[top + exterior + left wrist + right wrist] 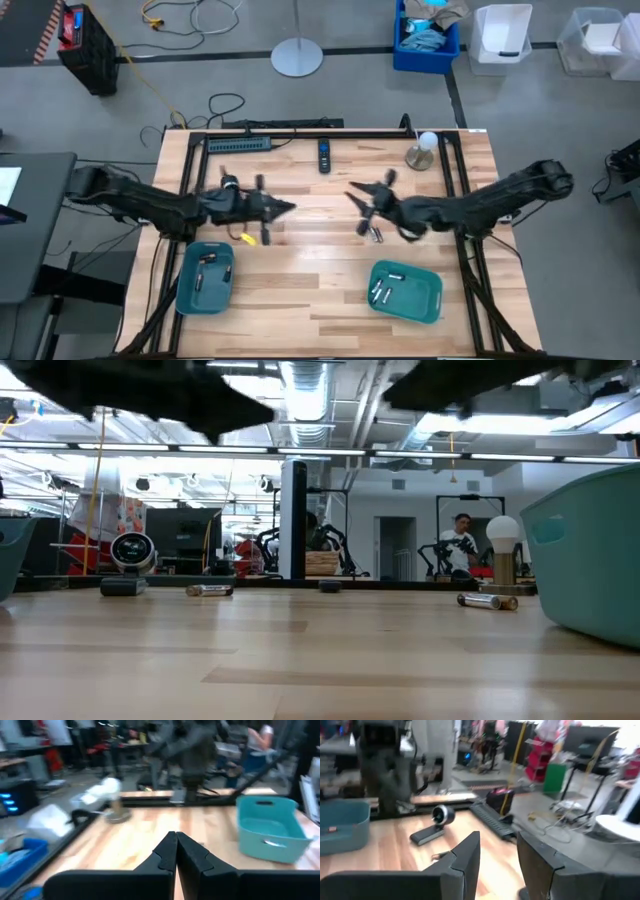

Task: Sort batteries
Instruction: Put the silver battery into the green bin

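Loose batteries lie on the wooden table: one (248, 238) near my left gripper and a few (376, 233) under my right arm, also seen in the low view (487, 600). More batteries (205, 262) lie in the left teal tray (186, 290), and others (385, 290) in the right teal tray (428, 300). My left gripper (287, 208) hovers left of the table's middle, shut on nothing (176, 852). My right gripper (352, 193) hovers right of the middle, open, with nothing between its fingers (497, 852). The two grippers point at each other.
A black remote (324, 155) and a power strip (238, 144) lie near the far edge. A bulb on a round base (422, 150) stands at the far right. A round silver-rimmed webcam on a black base (130, 555) stands at the left. Bare wood lies between the trays.
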